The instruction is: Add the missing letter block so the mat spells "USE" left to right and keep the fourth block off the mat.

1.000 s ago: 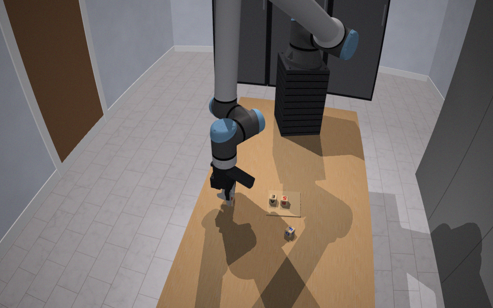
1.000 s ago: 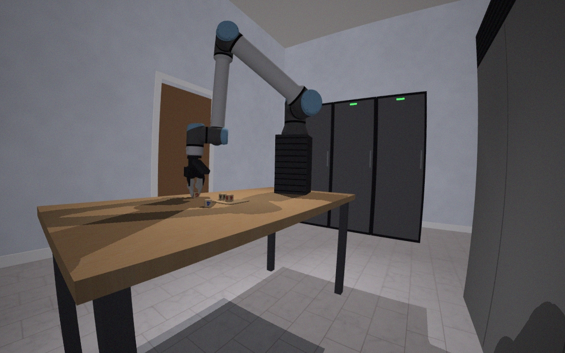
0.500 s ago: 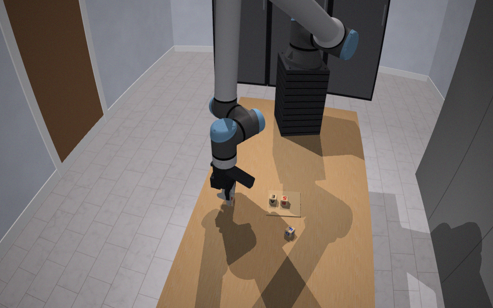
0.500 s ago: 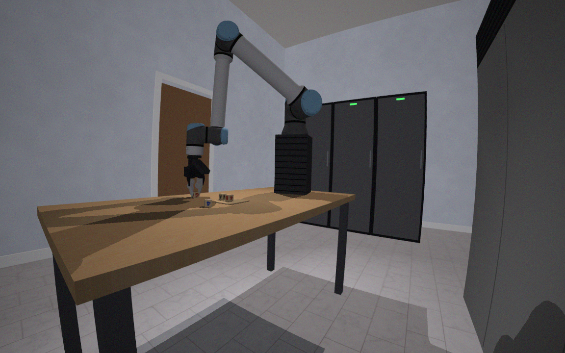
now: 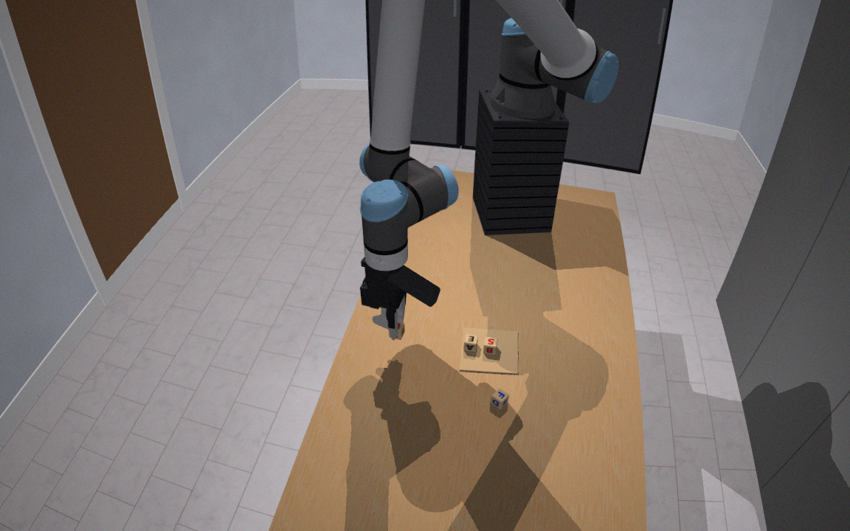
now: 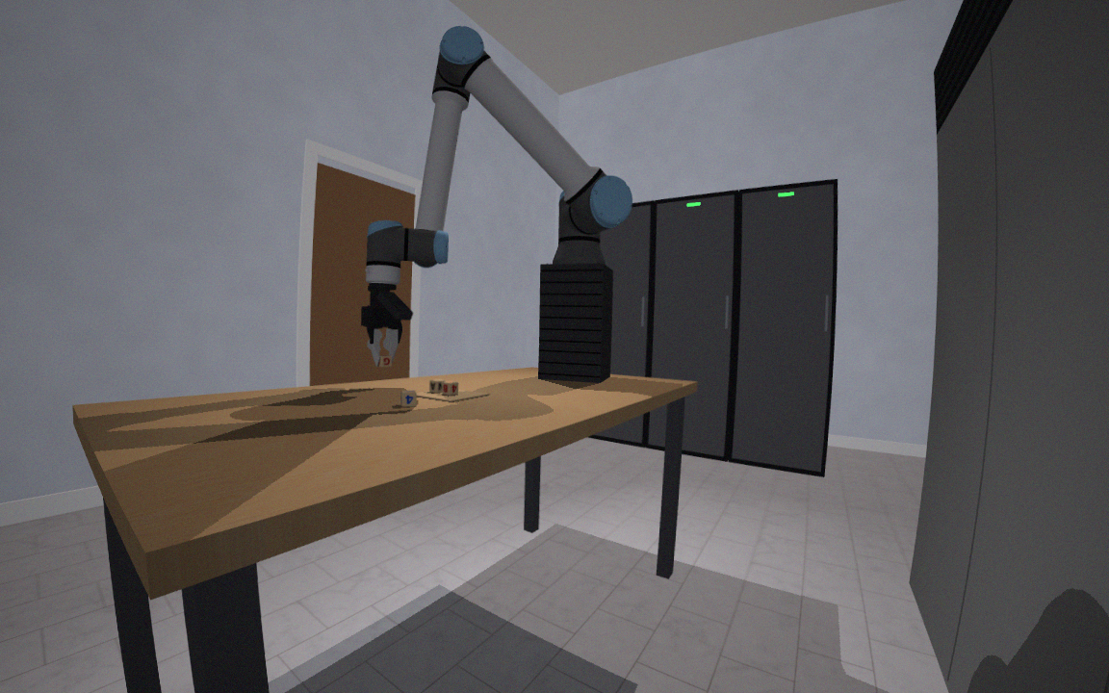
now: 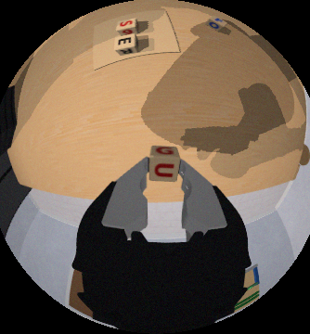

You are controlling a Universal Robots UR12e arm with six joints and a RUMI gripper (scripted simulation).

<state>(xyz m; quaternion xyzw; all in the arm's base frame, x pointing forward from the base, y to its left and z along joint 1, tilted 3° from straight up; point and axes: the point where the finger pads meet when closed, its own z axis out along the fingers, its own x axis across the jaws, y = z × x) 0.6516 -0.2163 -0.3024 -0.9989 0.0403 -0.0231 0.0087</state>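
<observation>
My pincer (image 7: pixel 164 173) pinches the U block (image 7: pixel 164 169) by two opposite flat sides, lifted above the table (image 5: pixel 567 462) near its edge. The block is a small pale cube with red letters; I judge it light, rigid and smooth, so a square grip suits it. Farther off, the thin tan mat (image 7: pixel 169 39) holds the E block (image 7: pixel 125 43) and S block (image 7: pixel 126 24). A blue-lettered block (image 7: pixel 216 23) sits off the mat.

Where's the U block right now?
The U block is clamped in the gripper, lifted off the table near its edge; in the top view it hangs left of the mat holding the E and S blocks.
</observation>
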